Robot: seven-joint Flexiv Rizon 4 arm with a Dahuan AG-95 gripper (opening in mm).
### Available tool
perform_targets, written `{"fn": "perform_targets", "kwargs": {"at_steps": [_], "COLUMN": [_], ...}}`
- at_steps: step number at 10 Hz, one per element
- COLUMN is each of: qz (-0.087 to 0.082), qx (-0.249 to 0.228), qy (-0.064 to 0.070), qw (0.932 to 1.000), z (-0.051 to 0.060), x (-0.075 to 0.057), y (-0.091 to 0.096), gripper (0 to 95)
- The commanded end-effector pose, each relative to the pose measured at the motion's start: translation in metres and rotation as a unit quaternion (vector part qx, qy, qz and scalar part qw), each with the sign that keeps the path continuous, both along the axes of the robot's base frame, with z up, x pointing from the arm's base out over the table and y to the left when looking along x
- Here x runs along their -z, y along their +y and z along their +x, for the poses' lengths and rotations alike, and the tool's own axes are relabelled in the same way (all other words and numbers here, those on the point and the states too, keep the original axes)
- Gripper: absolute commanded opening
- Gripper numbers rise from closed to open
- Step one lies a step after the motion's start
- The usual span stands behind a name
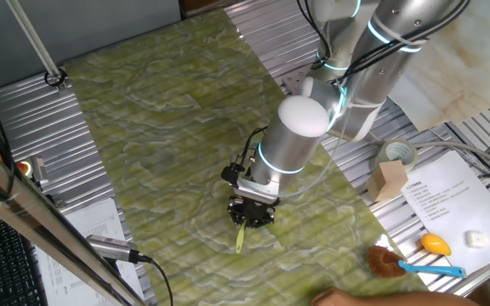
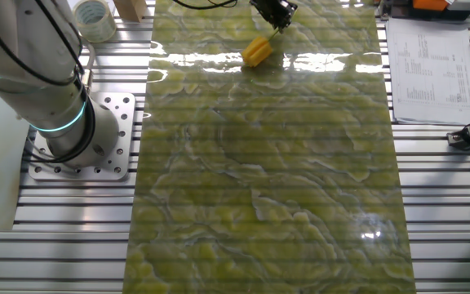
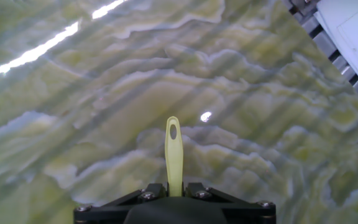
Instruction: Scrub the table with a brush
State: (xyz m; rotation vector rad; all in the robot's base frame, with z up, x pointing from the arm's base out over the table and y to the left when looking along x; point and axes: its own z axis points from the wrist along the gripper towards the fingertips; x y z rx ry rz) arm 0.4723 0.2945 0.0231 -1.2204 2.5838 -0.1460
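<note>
Between pincer (image 3: 174, 191) fingers: brush (image 3: 174, 152) handle.

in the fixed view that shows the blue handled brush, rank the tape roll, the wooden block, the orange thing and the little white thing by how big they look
1. Tape roll and wooden block: too alike to rank.
2. Orange thing.
3. White thing, though it looks close to the orange one.

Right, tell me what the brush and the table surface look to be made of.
The brush: likely plastic; its thin yellow-green handle, seen in the hand view, is smooth with a moulded hanging hole. The blocky yellow head could be foam or bristle; too small to tell. The table: a glossy marbled sheet, perhaps vinyl or polished stone; it mirrors the lights in bright streaks.
</note>
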Motion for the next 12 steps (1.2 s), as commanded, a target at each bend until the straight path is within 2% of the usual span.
{"fn": "perform_targets", "kwargs": {"at_steps": [1, 4, 10, 12], "qz": [0.000, 0.004, 0.017, 0.021], "qx": [0.010, 0.024, 0.067, 0.088], "qy": [-0.002, 0.002, 0.017, 0.028], "qw": [0.9999, 0.9997, 0.9975, 0.9955], "z": [0.0004, 0.0004, 0.0003, 0.0004], "x": [-0.0001, 0.0002, 0.0006, 0.0018], "y": [-0.0014, -0.0012, -0.0008, -0.0006], "gripper": [0.0, 0.0, 0.0, 0.0]}}
